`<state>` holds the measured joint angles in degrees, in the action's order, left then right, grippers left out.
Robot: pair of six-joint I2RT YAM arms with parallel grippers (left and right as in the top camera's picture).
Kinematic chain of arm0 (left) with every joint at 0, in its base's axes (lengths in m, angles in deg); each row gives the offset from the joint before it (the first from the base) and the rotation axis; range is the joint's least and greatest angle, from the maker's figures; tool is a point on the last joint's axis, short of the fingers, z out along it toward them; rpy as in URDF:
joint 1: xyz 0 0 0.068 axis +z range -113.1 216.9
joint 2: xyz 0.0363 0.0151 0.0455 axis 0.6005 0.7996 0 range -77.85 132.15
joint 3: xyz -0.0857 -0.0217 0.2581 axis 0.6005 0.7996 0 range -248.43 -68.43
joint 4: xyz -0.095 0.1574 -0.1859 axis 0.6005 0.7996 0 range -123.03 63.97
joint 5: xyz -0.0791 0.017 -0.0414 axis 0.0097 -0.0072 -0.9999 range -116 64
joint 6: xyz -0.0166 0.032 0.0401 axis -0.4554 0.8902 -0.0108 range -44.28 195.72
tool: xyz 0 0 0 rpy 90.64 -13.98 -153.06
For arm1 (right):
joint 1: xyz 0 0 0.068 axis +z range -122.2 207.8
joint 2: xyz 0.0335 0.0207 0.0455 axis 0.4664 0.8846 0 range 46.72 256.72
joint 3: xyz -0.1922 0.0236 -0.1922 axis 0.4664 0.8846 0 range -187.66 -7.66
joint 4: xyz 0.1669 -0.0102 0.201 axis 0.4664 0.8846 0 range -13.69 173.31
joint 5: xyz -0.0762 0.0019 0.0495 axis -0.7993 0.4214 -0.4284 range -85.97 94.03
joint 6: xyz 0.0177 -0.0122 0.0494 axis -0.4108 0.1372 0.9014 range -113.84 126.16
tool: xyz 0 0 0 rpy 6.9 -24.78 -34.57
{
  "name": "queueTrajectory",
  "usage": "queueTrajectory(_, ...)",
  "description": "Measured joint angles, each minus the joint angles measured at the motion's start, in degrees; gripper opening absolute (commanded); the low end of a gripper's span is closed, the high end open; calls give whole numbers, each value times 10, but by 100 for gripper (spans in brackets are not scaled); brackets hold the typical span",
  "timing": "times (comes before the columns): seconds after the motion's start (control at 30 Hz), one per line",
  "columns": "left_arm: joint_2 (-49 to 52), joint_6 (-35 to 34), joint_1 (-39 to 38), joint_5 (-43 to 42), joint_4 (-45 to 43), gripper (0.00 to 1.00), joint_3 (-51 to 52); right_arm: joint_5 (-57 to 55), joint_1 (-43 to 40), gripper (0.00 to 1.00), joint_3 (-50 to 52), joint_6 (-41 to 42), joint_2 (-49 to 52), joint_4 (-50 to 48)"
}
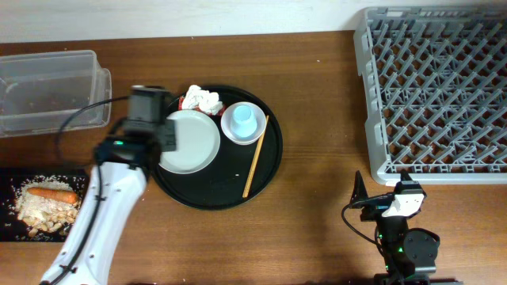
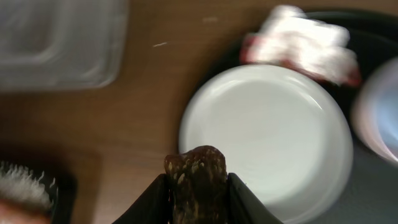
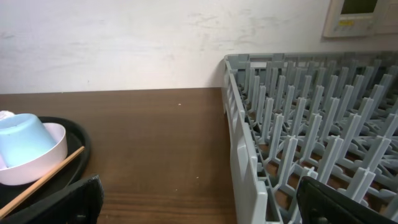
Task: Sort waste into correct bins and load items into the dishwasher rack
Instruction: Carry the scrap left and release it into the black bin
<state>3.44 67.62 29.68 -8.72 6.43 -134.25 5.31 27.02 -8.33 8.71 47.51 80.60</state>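
The white plate [image 1: 190, 142] lies on the round black tray [image 1: 265, 170], with the white tissue [image 1: 204, 99] and the red wrapper [image 1: 184, 101] behind it. The light-blue cup [image 1: 243, 120] sits in its pale dish, and the chopsticks [image 1: 255, 156] lie to its right. My left gripper [image 1: 150, 119] hovers at the plate's left edge [image 2: 267, 130]. It is shut [image 2: 196, 177] on a dark brown lump with pale grains stuck to it [image 2: 196, 171]. Rice scraps [image 1: 40, 210] and the carrot [image 1: 51, 192] lie in the black container [image 1: 8, 229]. My right gripper [image 3: 199, 208] is open and empty beside the grey rack [image 3: 298, 124].
The clear tub [image 1: 47, 87] stands at the back left, and it also shows in the left wrist view [image 2: 56, 37]. The rack [image 1: 436, 87] fills the back right. The right arm [image 1: 396, 214] rests near the front edge. Bare wood lies between the tray and the rack.
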Motion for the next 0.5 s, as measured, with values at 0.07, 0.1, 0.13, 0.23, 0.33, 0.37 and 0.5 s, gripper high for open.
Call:
queueTrajectory(0.07, 0, -50, 86, 3, -1, 30, 0, 0, 0, 98, 0, 0, 0, 0)
queueTrajectory(0.1, 0, -71, 127, 3, -1, 30, 0, 0, 0, 98, 0, 0, 0, 0)
queueTrajectory(0.13, 0, -89, 159, 3, -1, 35, 0, 0, 0, 98, 0, 0, 0, 0)
queueTrajectory(0.23, 0, -132, 283, 6, -2, 34, 0, 0, 0, 98, 0, 0, 0, 0)
queueTrajectory(0.33, 4, -150, 377, 7, -5, 34, 0, 0, 0, 98, 0, 0, 0, 0)
queueTrajectory(0.37, 12, -153, 391, 6, -11, 34, 0, 0, 0, 98, 0, 0, 0, 0)
queueTrajectory(0.5, 77, -156, 433, 5, -15, 41, -1, 0, 0, 98, 0, 0, 0, 0)
